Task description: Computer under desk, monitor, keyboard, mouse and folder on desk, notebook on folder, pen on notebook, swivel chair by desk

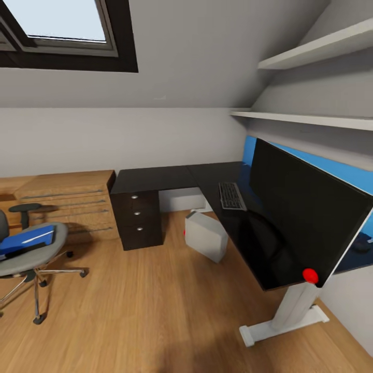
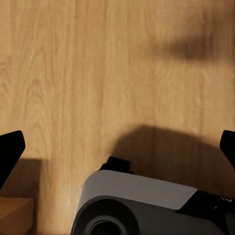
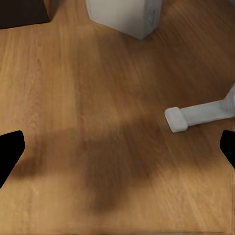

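The black L-shaped desk (image 1: 171, 178) stands in the far corner. On its right wing the wide monitor (image 1: 305, 217) fills the near side, with the keyboard (image 1: 231, 196) lying beyond it. The pale grey computer (image 1: 206, 235) (image 3: 125, 14) sits on the floor at the desk's inner edge. At far left is the swivel chair (image 1: 23, 259), with the blue folder (image 1: 28, 239) on its seat. My left gripper (image 2: 117, 152) and right gripper (image 3: 117, 152) both hang open over bare wooden floor, holding nothing. The mouse is on the desk behind the monitor; the notebook and pen are out of view.
A light wooden low cabinet (image 1: 67, 202) stands against the back wall left of the desk. The desk's white leg and foot (image 1: 287, 316) (image 3: 196, 115) reach onto the floor at right. Wall shelves (image 1: 311, 119) hang above the monitor. My own base (image 2: 147, 205) shows below the left gripper.
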